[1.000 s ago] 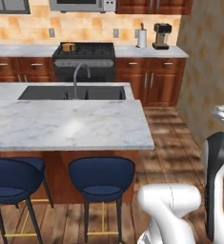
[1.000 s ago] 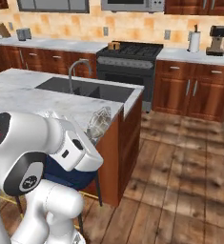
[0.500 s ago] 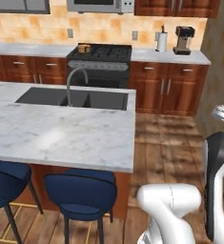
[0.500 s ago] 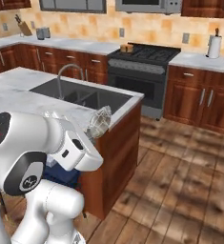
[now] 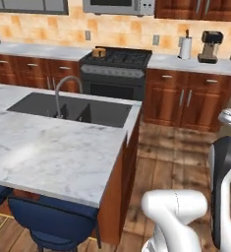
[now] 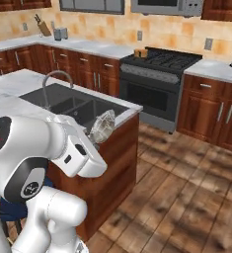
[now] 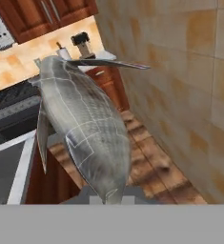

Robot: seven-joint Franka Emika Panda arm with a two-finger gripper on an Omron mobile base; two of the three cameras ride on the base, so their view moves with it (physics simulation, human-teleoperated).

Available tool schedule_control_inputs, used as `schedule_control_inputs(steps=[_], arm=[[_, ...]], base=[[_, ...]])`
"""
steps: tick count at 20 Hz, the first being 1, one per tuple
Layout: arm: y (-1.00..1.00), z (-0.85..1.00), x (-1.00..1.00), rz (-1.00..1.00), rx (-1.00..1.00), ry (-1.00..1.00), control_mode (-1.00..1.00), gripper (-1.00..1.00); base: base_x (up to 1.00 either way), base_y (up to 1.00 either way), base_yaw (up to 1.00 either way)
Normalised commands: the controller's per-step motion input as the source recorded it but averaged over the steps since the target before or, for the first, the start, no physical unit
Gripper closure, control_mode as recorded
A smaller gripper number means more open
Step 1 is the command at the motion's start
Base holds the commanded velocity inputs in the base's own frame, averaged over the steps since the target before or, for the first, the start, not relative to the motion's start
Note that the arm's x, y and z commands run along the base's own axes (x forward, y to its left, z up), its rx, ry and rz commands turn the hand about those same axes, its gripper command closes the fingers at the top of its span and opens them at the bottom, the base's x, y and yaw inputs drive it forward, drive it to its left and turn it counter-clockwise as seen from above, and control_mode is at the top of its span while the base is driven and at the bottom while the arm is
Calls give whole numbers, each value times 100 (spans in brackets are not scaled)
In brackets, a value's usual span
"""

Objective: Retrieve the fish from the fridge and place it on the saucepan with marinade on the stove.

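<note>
The gripper (image 7: 107,199) is clamped on the fish (image 7: 82,125), which juts straight out from its fingertips. Far ahead of it, the saucepan (image 5: 99,51) sits on the stove (image 5: 118,58).

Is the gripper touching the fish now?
Touching: in the hand view the fish rises straight from the shut gripper, its lower end clamped there.

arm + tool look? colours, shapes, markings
Arm: glossy white rounded links, bulbous joints, black joint caps with small white logo marks. In the left base view, a white elbow and an upright black-and-white link. No cables visible. The tool is mostly hidden; its colour can't be told.
</note>
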Motion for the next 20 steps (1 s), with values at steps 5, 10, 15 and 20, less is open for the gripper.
schedule_control_inputs(steps=[5, 10, 15, 20], arm=[[0, 0, 0, 0, 0, 0, 100, 100], [0, 0, 0, 0, 0, 0, 100, 100], [0, 0, 0, 0, 0, 0, 100, 100], [0, 0, 0, 0, 0, 0, 100, 100]], base=[[54, -77, 29], [62, -76, 29], [62, -77, 28], [59, -80, 28]])
